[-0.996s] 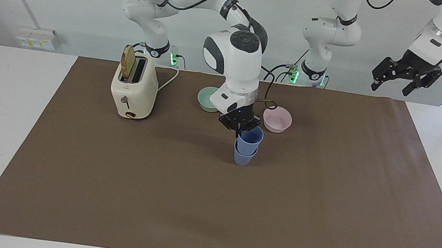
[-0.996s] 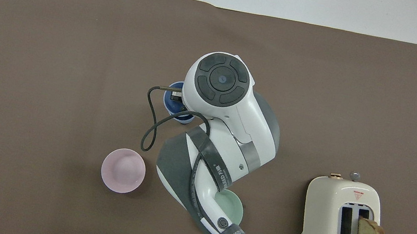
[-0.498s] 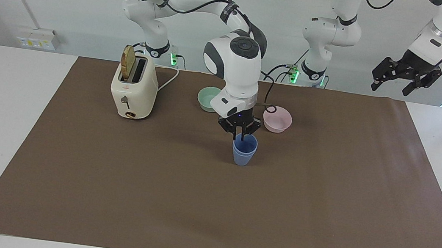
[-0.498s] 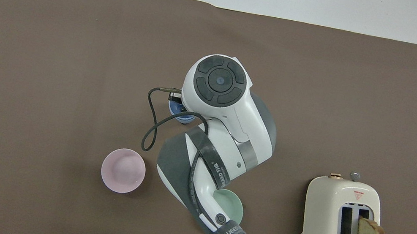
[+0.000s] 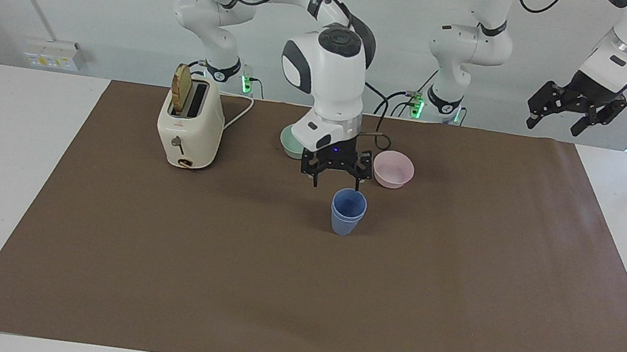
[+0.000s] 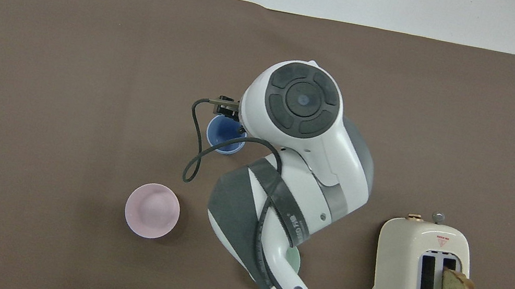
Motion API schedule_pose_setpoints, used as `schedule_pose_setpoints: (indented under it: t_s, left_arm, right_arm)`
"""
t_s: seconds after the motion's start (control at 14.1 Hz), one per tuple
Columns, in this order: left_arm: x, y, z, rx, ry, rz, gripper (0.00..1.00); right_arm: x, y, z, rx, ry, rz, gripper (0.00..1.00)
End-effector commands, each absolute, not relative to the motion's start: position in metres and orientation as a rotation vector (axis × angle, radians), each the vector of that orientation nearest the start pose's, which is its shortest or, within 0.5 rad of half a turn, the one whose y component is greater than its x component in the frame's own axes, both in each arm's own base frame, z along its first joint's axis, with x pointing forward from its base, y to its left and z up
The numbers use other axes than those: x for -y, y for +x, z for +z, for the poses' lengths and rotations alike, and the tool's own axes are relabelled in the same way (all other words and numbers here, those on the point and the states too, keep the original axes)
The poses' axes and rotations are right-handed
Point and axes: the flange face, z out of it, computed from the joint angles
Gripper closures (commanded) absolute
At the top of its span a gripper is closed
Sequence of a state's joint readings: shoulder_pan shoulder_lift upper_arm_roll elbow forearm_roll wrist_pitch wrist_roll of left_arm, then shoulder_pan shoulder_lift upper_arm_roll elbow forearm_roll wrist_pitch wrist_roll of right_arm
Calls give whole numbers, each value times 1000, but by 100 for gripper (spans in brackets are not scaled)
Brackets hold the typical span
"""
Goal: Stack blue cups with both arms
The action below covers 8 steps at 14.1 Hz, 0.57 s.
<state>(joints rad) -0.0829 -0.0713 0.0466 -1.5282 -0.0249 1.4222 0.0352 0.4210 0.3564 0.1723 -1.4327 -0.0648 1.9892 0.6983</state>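
Blue cups nested, on mat just under right gripper. Its fingers wide, holding nothing. Left gripper waits high, wide. Risk: fingertip catches rim, tips stack.

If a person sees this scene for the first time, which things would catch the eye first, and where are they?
The right hand hangs open just above the blue cups, nested as one stack mid-mat. A cream toaster with a slice of bread stands toward the right arm's end. The left hand waits high off the mat.
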Motion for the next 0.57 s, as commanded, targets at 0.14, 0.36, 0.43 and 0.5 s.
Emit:
schedule_pose_setpoints:
  t_s: [0.14, 0.36, 0.43, 0.5]
  left_arm:
    - [18, 511, 671, -124, -3169, 31, 0]
    - [19, 511, 671, -127, -3169, 32, 0]
    - [19, 511, 671, -127, -3169, 32, 0]
    - [19, 511, 671, -127, -3169, 32, 0]
  right_arm:
    - [-232, 568, 589, -248, -3068, -307, 0]
    - [-147, 570, 622, -221, -3110, -310, 0]
    - [-124, 569, 628, -172, -3132, -292, 0]
    - [-104, 568, 632, -150, -3147, -274, 0]
